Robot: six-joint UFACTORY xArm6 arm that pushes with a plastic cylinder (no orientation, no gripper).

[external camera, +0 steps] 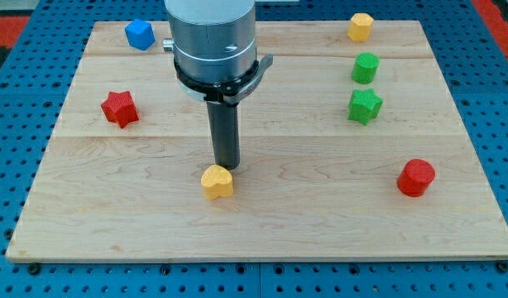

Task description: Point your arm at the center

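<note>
My tip (227,168) stands on the wooden board (262,223) a little left of its middle. A yellow block (218,181) lies just below the tip, touching it or almost so. A red star block (120,108) lies at the view's left. A blue block (140,34) lies at the top left. A yellow hexagon block (360,26) lies at the top right. A green cylinder block (365,68) and a green star block (365,106) lie at the right. A red cylinder block (416,177) lies at the lower right.
The arm's grey body (213,41) hangs over the board's upper middle and hides part of it. A blue pegboard table (22,273) surrounds the board.
</note>
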